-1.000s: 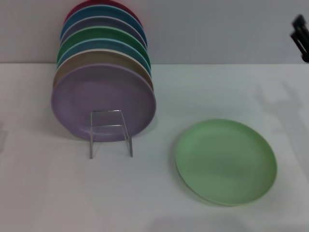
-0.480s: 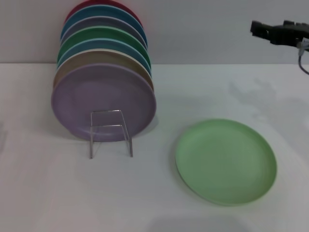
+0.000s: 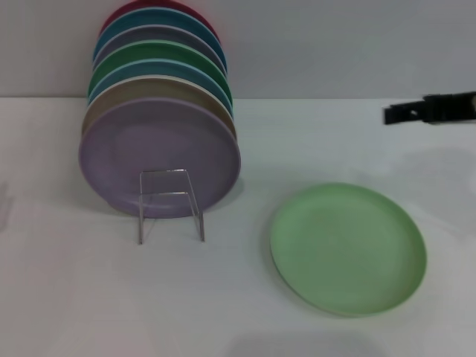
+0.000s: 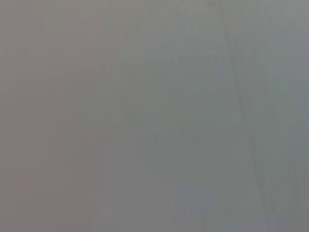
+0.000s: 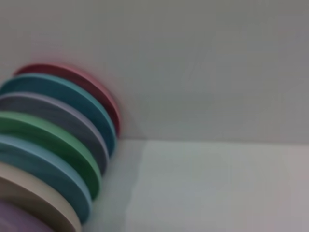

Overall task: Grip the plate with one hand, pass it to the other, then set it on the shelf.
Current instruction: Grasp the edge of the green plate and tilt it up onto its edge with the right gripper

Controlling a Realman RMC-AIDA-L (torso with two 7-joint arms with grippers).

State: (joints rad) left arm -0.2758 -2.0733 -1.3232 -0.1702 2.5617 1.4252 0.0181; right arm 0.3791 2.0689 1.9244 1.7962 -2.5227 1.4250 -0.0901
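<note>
The light mint-green plate (image 3: pixel 348 249) lies flat on the white table, right of centre in the head view. The thin silver wire shelf (image 3: pixel 171 204) stands at the left, its looped front empty before a row of upright plates. My right gripper (image 3: pixel 392 114) reaches in from the right edge, above and behind the mint plate, apart from it and holding nothing. The right wrist view shows no fingers, only the upright plates (image 5: pixel 53 145), the wall and the white table top. My left gripper is out of view; its wrist view shows only a blank grey surface.
Several coloured plates stand on edge in the shelf, a lavender plate (image 3: pixel 160 156) foremost, a darker green plate (image 3: pixel 160 56) among those behind. A grey wall (image 3: pixel 335 44) closes the back of the table.
My right gripper came in from the upper right edge, swung left, then dropped lower toward the table's back edge. The mint plate and the shelf have not moved.
</note>
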